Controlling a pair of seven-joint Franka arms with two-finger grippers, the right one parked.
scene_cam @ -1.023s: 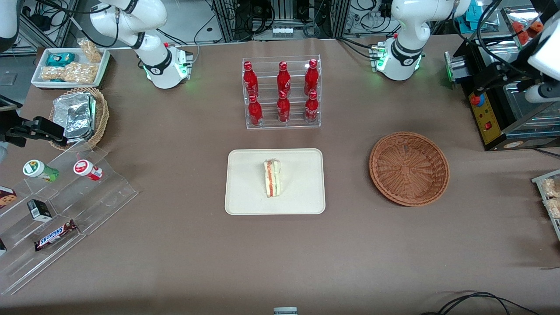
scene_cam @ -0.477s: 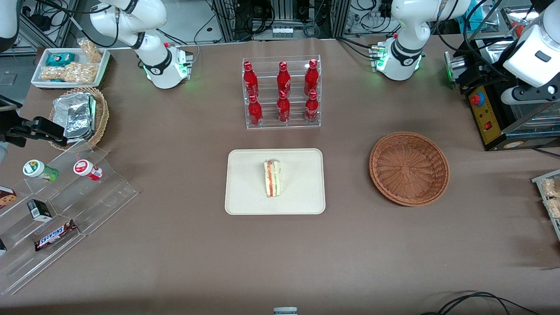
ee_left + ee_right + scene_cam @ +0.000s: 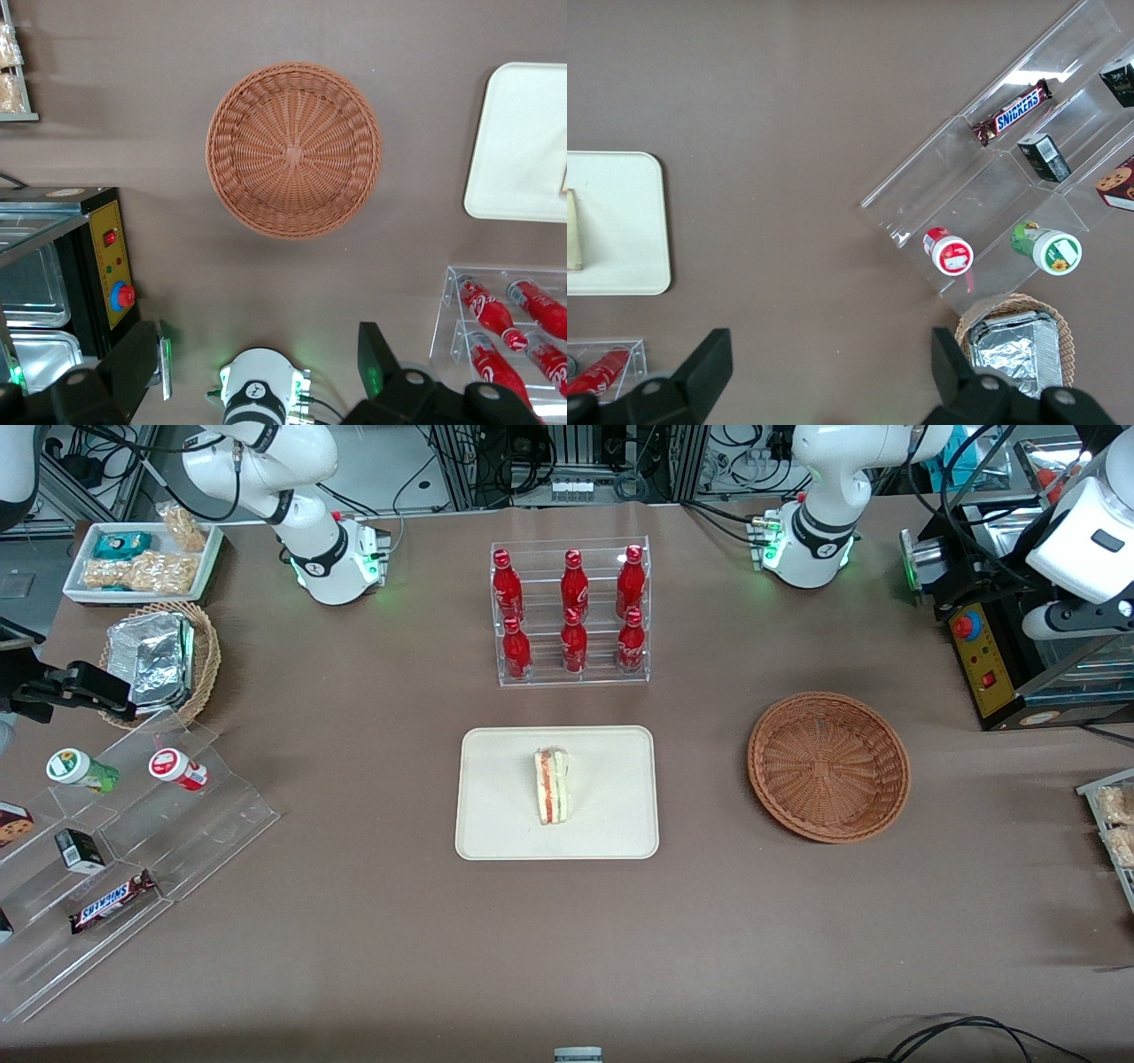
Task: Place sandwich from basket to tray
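Already done, by look of it: sandwich [image 3: 552, 786] lies on tray [image 3: 496, 828], mid-desk. Basket [image 3: 828, 766], toward working arm's end, holds nothing. Jaws [image 3: 261, 376] apart, clamped on nothing, high over desk farther than basket. Nothing left but parking.

A bench [image 3: 372, 957] covered in plain brown sheeting fills the scene under even light. Past its edge farthest from the front camera stand metal frames [image 3: 576, 460] strung with tangled black cables [image 3: 416, 469].
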